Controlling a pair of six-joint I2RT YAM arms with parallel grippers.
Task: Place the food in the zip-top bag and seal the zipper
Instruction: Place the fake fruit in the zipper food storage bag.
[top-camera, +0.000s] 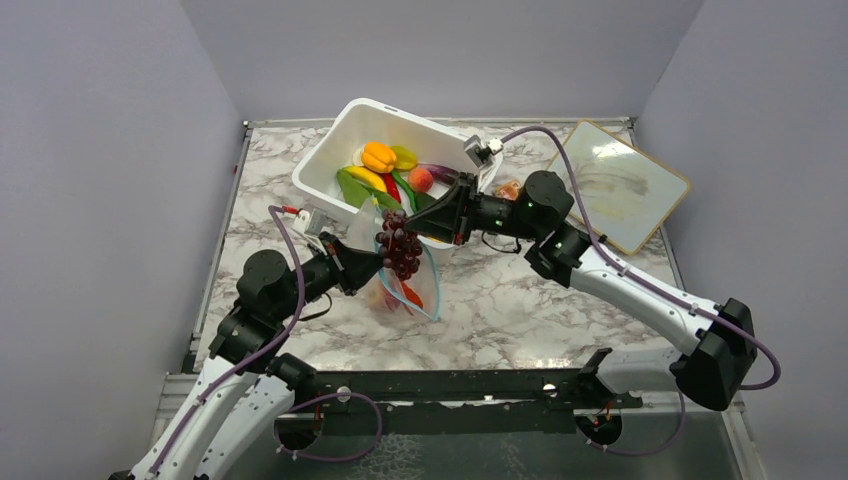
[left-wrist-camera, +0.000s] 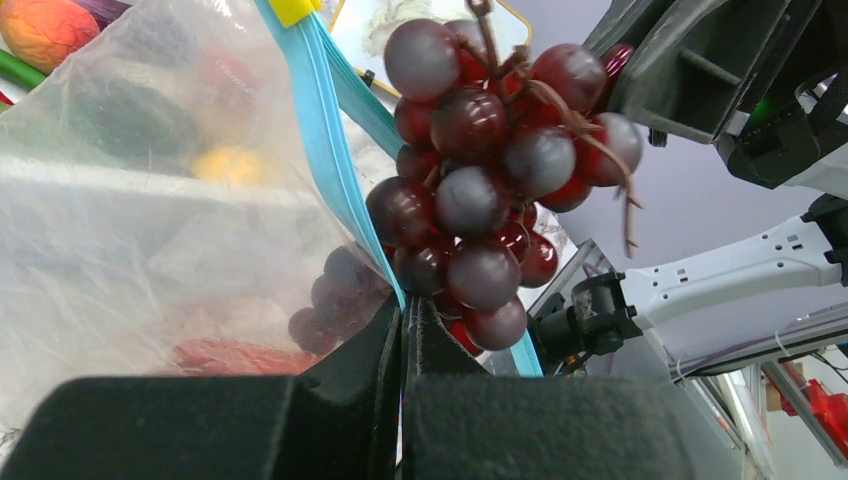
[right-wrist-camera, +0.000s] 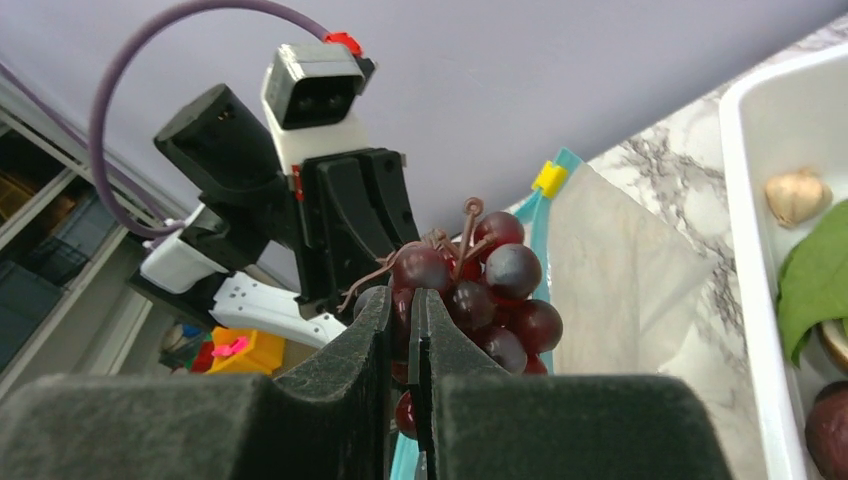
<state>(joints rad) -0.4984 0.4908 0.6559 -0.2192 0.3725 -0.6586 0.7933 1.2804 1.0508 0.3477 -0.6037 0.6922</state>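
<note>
Over the zip-top bag (top-camera: 420, 285), at its mouth, almost no room: filled by the grapes (top-camera: 399, 245), clamped in the fingers of the right gripper (top-camera: 408, 222) and hanging against the zipper (left-wrist-camera: 325, 150). Left of the bag, barred by the left gripper (top-camera: 370, 262), pinched on the bag's edge, its arm trailing off to the near left. Just behind the bag, walled off by the white tub (top-camera: 325, 172), loaded with toy food (top-camera: 385, 165); right arm (top-camera: 600, 265) stretched across from the bag's right. Right of the bag and in front of it, bare table (top-camera: 520, 300), free for a pass below that arm. Far behind and right of the bag, a flat board (top-camera: 625, 185), well apart.
</note>
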